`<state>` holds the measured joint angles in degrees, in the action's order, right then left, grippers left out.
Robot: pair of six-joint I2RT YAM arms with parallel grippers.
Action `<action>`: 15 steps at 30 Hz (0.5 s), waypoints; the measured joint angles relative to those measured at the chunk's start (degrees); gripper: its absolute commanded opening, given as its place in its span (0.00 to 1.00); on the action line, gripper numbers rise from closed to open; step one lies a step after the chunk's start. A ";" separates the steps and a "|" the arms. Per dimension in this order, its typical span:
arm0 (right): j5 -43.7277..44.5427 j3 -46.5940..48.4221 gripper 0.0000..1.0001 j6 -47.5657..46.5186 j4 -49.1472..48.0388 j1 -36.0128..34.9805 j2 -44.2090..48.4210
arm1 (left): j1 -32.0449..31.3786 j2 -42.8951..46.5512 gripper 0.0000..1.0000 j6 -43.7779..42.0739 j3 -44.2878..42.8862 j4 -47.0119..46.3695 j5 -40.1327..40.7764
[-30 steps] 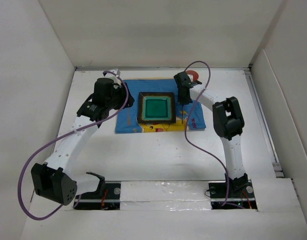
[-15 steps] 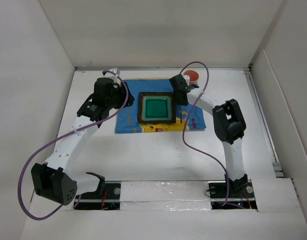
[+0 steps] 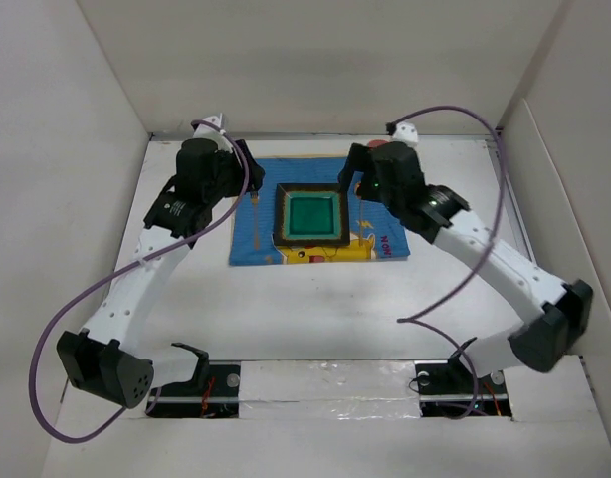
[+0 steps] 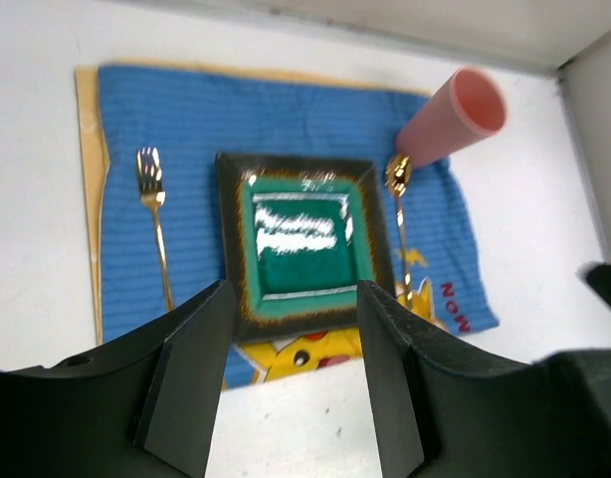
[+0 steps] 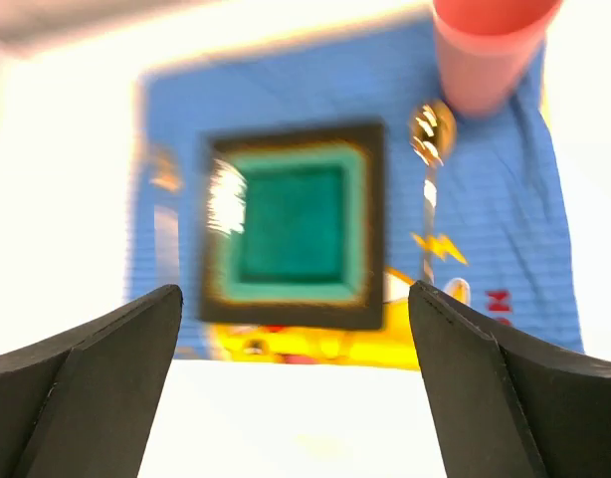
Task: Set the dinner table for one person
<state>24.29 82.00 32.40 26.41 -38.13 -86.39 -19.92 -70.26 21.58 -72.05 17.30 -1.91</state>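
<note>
Jaws of left gripper (image 4: 291, 398) parted, empty; right gripper (image 5: 296, 398) spread wide, empty. Beneath both lay dinner table (image 3: 315, 309), plate (image 4: 304, 246) ahead between jaws. Risk: right jaws swinging low could topple cup (image 4: 451, 117) or nudge spoon (image 4: 397, 174). Right wrist view blurred; fork (image 4: 149, 171) barely legible there; cup top cut off.

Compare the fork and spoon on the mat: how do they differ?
The fork lies left of the plate, the spoon right of it. The fork ends in tines, the spoon in a rounded bowl. The fork has blue mat all round it; the spoon's bowl sits by the pink cup's base. Both are gold, heads at the far end.
</note>
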 measured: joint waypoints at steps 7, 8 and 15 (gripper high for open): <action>2.05 -0.79 1.00 -0.02 -2.23 2.40 23.30 | 0.07 0.72 0.55 0.90 -10.12 -0.52 3.87; 2.73 -1.68 1.00 -0.02 -3.61 3.67 27.23 | 0.07 1.31 0.58 0.92 -11.74 -0.55 5.57; 6.91 -3.39 1.00 0.35 -9.35 13.22 44.94 | 0.15 11.04 0.62 0.37 -13.05 -2.58 14.95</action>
<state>31.20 78.61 32.75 17.06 -24.91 -41.45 -19.77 -59.22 21.96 -85.10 14.72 13.04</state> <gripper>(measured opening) 0.998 0.607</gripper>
